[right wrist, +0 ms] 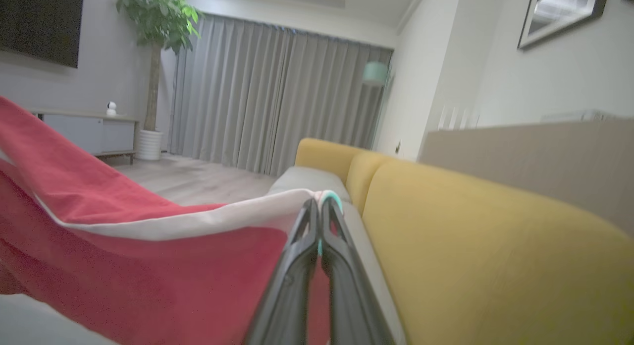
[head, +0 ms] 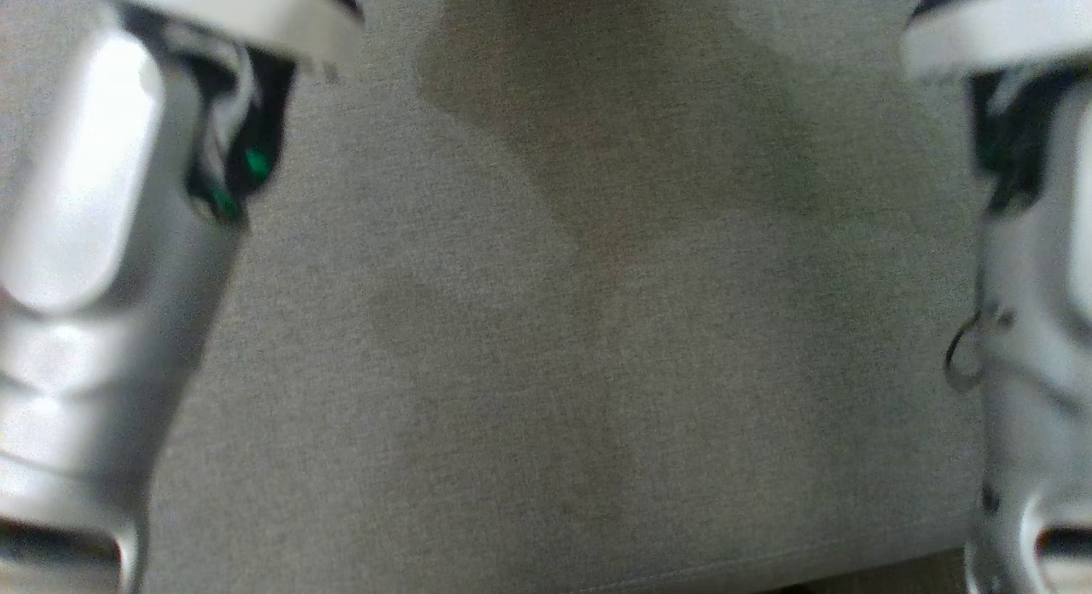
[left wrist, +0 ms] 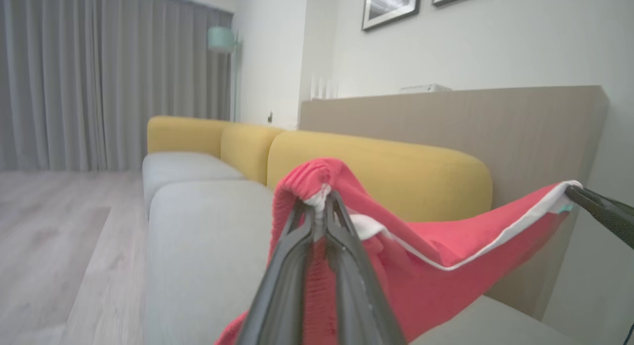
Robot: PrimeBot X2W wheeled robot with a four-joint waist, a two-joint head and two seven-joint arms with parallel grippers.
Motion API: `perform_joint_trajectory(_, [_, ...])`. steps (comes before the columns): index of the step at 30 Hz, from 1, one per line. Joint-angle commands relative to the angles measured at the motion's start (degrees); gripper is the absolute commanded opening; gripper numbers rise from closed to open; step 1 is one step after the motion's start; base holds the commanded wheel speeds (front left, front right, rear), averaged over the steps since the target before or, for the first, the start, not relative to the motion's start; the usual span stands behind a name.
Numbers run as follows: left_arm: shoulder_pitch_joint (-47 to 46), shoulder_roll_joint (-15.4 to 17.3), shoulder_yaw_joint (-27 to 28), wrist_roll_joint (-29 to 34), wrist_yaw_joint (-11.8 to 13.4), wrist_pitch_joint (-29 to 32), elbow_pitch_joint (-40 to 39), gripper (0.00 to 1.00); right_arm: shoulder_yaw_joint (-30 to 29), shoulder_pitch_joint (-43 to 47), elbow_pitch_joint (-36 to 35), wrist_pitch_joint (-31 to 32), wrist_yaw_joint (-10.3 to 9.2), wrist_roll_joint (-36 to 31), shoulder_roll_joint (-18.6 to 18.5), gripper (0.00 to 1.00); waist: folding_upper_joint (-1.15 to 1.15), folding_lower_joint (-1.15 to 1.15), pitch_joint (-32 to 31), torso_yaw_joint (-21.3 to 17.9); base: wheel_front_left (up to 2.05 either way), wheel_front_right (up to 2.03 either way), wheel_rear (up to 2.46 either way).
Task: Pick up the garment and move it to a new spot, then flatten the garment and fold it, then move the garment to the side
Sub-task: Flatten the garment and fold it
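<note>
- The left gripper (left wrist: 324, 199) is pressed together on a bunched bit of the red garment (left wrist: 446, 246), pinching its white-trimmed edge.
- The right gripper (right wrist: 319, 206) is pressed together too, pinching the far corner of the same white edge.
- The garment hangs between the two, lifted off the sofa; its top edge sags a little in the middle and the rest droops toward the grey seat (left wrist: 208, 226).
- Holding two points of one edge apart looks to me like a way to spread the cloth, so that it can be laid down flat and not in a heap.
- I judge this to be the carry-and-spread stage: flattening and folding are not yet done.
- In the head view the two pale forearms (head: 94, 235) frame a bare stretch of seat, a likely landing place.
- The yellow backrest (left wrist: 396, 171) runs close along one side, with a wooden panel (left wrist: 495, 122) behind it; both limit how far the cloth can swing that way.
- The other side drops off to the wood floor (left wrist: 49, 236), so a loose hem could slip over the seat's edge.
- Curtains (left wrist: 99, 77), a plant (right wrist: 158, 23) and a low cabinet (right wrist: 89, 129) stand well apart, out of the way.
</note>
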Motion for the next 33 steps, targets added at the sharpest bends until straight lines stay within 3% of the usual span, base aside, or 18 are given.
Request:
perform_joint_trajectory(1, [3.3, 1.5, 1.0, -0.6, 0.0, -1.2, -0.8, 0.0, 0.9, 4.0, -1.4, -0.9, -0.04, 0.4, 1.3, 0.0, 0.0, -0.02, 0.0, 0.0, 0.0, 0.0, 0.0])
perform_joint_trajectory(10, [20.8, -0.2, -1.6, -2.4, 0.9, -7.9, -1.2, 0.0, 0.1, 19.9, -3.6, -3.4, -0.04, 1.6, 2.0, 0.0, 0.0, -0.02, -2.6, 0.7, 0.0, 0.0, 0.0])
perform_joint_trajectory(17, [34.7, -0.3, -3.4, -3.1, 3.3, -12.0, -6.3, 0.0, -3.0, 33.9, -11.4, -2.9, -0.04, 1.7, 3.1, 0.0, 0.0, -0.02, -8.1, 1.3, 0.0, 0.0, 0.0])
perform_joint_trajectory(25, [49.2, 0.4, -6.7, -4.2, 7.5, -11.6, -16.1, 0.0, -5.8, 50.8, -24.0, 2.5, -0.04, 1.2, 3.8, 0.0, 0.0, -0.02, -12.9, 2.4, 0.0, 0.0, 0.0])
perform_joint_trajectory(30, [52.6, 0.0, -9.2, -4.7, 8.3, -9.8, -18.7, 0.0, -6.8, 53.2, -27.5, 5.7, -0.04, 1.4, 3.8, 0.0, 0.0, -0.02, -11.3, 4.4, 0.0, 0.0, 0.0])
perform_joint_trajectory(33, [51.9, -2.0, -9.8, -6.2, 8.0, -9.3, -18.1, 0.0, -6.9, 50.8, -26.7, 7.2, -0.04, 1.5, 3.8, 0.0, 0.0, -0.02, -9.2, 6.0, 0.0, 0.0, 0.0])
